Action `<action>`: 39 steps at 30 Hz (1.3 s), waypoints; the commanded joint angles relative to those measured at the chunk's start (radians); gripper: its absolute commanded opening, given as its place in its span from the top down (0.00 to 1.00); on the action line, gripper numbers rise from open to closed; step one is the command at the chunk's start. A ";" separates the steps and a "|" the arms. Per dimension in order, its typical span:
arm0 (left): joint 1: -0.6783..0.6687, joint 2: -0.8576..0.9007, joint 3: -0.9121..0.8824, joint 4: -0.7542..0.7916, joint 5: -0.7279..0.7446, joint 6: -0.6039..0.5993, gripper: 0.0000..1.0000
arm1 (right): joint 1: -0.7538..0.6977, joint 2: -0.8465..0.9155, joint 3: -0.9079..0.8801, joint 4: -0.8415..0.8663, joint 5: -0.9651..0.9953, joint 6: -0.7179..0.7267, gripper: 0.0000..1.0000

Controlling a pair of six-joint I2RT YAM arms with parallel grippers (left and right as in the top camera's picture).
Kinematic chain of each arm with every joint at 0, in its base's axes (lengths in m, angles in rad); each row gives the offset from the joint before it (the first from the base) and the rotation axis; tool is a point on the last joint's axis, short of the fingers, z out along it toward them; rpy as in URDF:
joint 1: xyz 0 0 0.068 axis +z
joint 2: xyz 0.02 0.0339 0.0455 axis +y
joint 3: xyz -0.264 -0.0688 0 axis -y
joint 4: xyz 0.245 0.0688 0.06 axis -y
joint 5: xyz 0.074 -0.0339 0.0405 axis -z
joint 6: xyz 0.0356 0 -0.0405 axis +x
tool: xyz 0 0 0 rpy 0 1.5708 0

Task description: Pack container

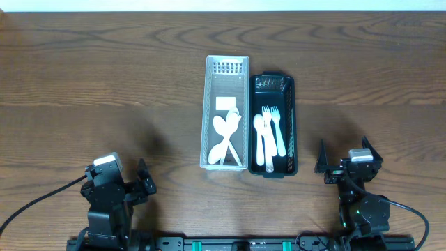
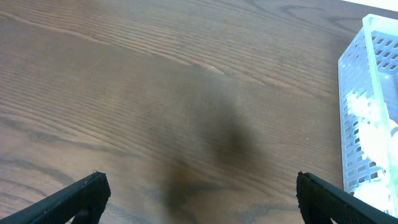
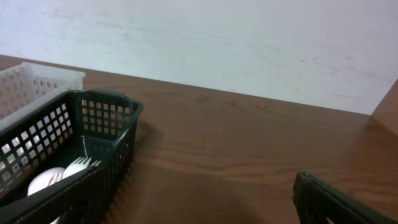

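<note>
A white slotted basket [image 1: 226, 67] and a dark green basket [image 1: 290, 104] stand side by side at the table's middle. The white one holds white plastic spoons [image 1: 223, 136]. The green one holds white plastic forks and a spoon [image 1: 270, 131]. My left gripper [image 1: 143, 183] is open and empty at the front left, over bare wood [image 2: 198, 199]. My right gripper [image 1: 343, 164] is open and empty at the front right, just right of the green basket [image 3: 93, 124]. The white basket's side shows in the left wrist view [image 2: 367, 112].
The wooden table [image 1: 97, 84] runs wide on both sides of the baskets. A pale wall [image 3: 217, 43] lies beyond its far edge. Black cables [image 1: 35, 202] trail from both grippers at the front edge.
</note>
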 commanded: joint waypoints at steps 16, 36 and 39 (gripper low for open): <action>0.064 -0.232 -0.223 0.314 0.253 0.286 0.02 | -0.015 -0.007 -0.009 0.002 -0.004 -0.014 0.01; 0.064 -0.232 -0.466 0.664 0.464 0.510 0.02 | -0.015 -0.007 -0.009 0.003 -0.004 -0.014 0.01; 0.064 -0.232 -0.468 0.664 0.436 0.468 0.02 | -0.015 -0.007 -0.009 0.003 -0.004 -0.014 0.01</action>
